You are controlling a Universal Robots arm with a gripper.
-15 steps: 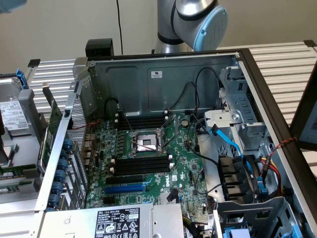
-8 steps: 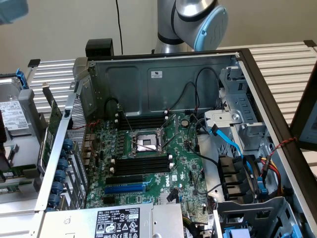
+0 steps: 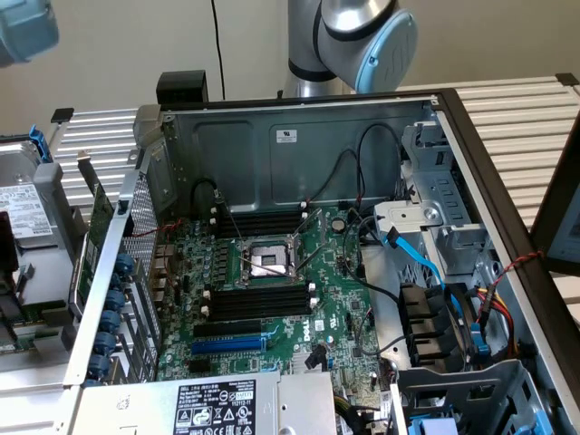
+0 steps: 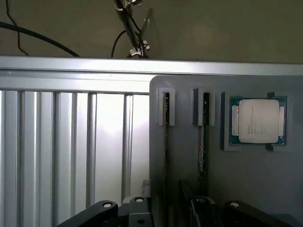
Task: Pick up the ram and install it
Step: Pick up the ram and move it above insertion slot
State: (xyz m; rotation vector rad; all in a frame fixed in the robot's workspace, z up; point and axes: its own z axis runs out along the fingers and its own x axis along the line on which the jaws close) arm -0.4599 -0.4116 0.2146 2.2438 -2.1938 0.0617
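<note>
- The gripper (image 4: 165, 215) is standing partly open, holding nothing, over a grey holder (image 4: 246, 189).
- The ram (image 4: 202, 151) is sitting on edge in one of the holder's two slots, its long axis running straight away from the gripper.
- A second thin stick (image 4: 166, 142) is filling the other slot.
- One CPU (image 4: 258, 121) is lying just beside them.

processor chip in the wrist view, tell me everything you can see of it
The processor chip is flat and square. It has a dull silver metal lid with faint markings, set on a green board whose edge shows all around the lid. It lies with the lid toward the camera in a matching recess of the grey tray, and the recess walls frame it closely. Nothing else touches it. A narrow slot in the same tray stands just beside it.
</note>
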